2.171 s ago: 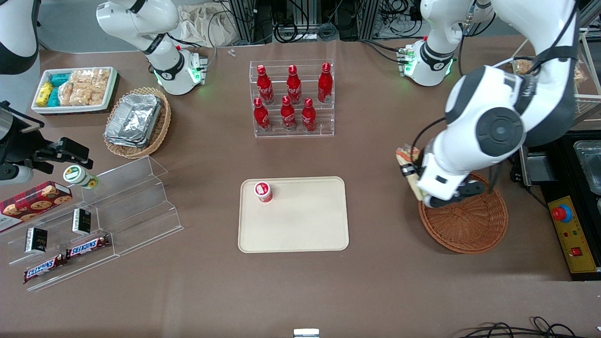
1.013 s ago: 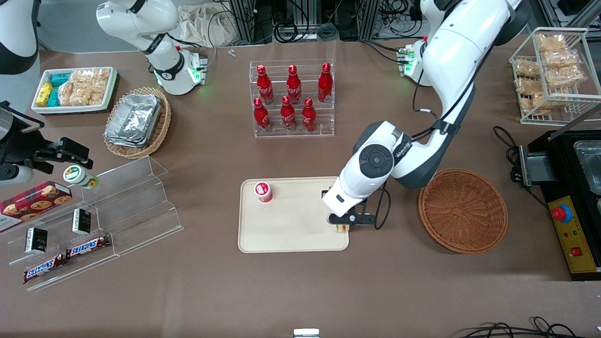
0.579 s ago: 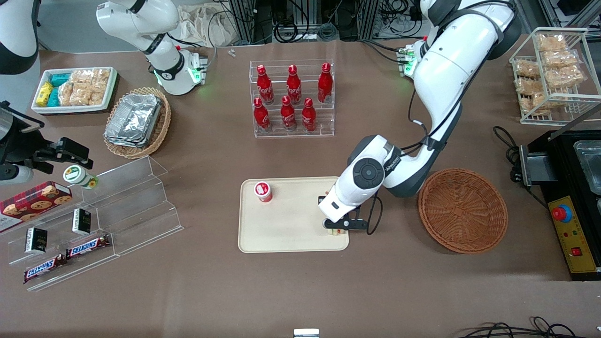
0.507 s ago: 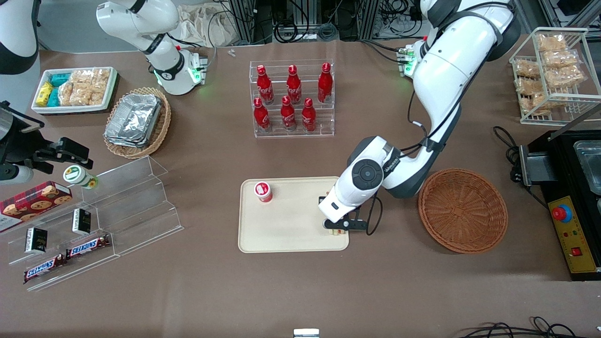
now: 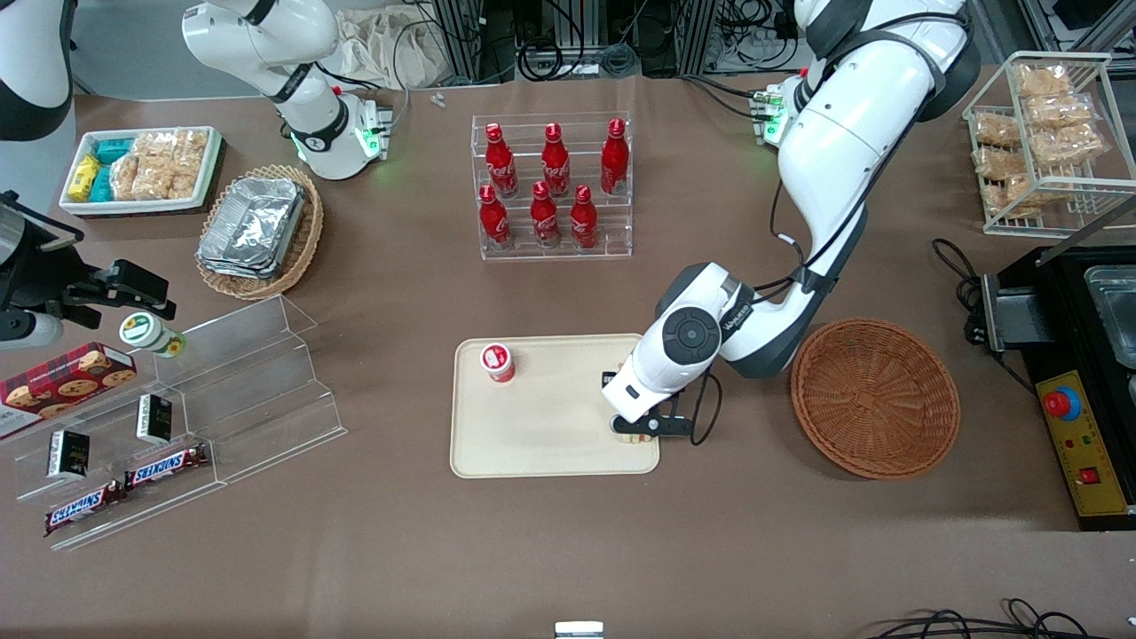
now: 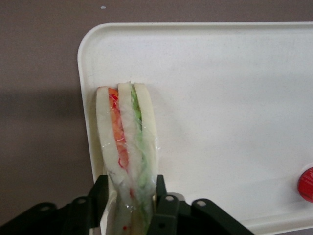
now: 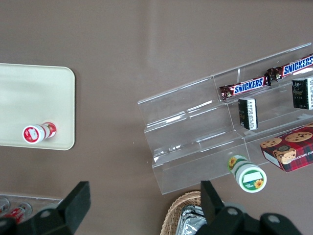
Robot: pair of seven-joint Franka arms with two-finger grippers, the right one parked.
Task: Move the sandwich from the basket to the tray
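I have the left arm's gripper (image 6: 131, 205) low over the flat cream-beige plastic tray (image 5: 532, 444), at its edge nearest the round reddish-brown wicker basket (image 5: 875, 398). Its black fingers (image 6: 100, 193) pinch the triangular white-bread sandwich (image 6: 128, 161) with orange-red and green filling, which stands on edge on the tray. A small red-capped bottle (image 5: 498, 362) stands at the tray's corner toward the parked arm's end.

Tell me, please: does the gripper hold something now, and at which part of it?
The gripper, over the tray, holds the sandwich, its fingers pressing the two bread faces at one end.
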